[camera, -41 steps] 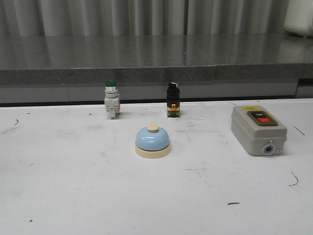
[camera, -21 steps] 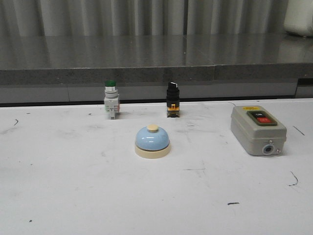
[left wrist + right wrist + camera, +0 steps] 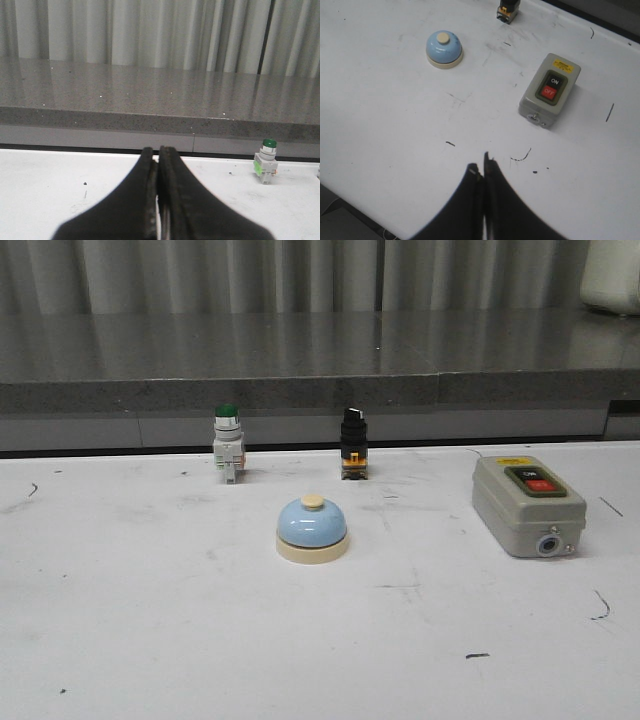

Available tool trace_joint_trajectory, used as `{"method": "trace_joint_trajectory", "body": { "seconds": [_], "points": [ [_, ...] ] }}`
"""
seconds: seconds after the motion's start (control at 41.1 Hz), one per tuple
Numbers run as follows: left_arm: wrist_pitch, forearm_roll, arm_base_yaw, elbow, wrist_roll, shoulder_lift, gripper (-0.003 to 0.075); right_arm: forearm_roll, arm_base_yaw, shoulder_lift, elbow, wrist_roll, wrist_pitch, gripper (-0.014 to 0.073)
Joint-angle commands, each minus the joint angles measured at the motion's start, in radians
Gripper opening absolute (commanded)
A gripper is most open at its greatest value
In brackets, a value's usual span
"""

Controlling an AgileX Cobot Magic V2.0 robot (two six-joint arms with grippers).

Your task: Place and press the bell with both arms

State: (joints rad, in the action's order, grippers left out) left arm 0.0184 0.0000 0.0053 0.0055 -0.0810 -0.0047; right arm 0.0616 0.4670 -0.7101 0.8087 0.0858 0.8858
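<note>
Item 1 — left gripper [image 3: 158, 155]: fingers pressed together, empty, low centre of the left wrist view, over bare white table [image 3: 45, 185].

Item 2 — right gripper [image 3: 482, 172]: fingers likewise closed on nothing, bottom centre of the right wrist view.

Item 3: bell [image 3: 312, 529], light-blue dome, cream base and button, upright at centre of the front view; upper left of the right wrist view, well apart from both grippers.

Item 4: grey ON/OFF switch box [image 3: 527, 504], right of the front view.

Item 5: green-capped push-button [image 3: 228, 442] and black selector switch [image 3: 353, 443], upper centre, behind the bell.

Risk, as judged: closed fingers must open before any grasp; a smooth dome could slip or skid. The switch box could be pressed by mistake.

Hidden: neither arm shows in the front view, and both wrist views cut off the gripper bodies.
</note>
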Motion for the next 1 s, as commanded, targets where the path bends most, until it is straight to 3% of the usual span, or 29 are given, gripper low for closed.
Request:
{"method": "trace_joint_trajectory", "body": {
  "seconds": [0.0, 0.731, 0.974],
  "points": [
    [-0.084, -0.007, -0.004, 0.023, -0.007, -0.019, -0.0020, -0.010, -0.008, 0.007, 0.023, 0.003, -0.054, -0.0068],
    [-0.084, -0.007, -0.001, 0.023, -0.007, -0.019, -0.0020, -0.043, -0.019, 0.051, -0.013, 0.003, -0.069, -0.0068],
    [-0.084, -0.007, -0.001, 0.023, -0.007, -0.017, -0.0020, -0.062, -0.211, 0.337, -0.304, 0.003, -0.393, -0.0068]
  ]
}}
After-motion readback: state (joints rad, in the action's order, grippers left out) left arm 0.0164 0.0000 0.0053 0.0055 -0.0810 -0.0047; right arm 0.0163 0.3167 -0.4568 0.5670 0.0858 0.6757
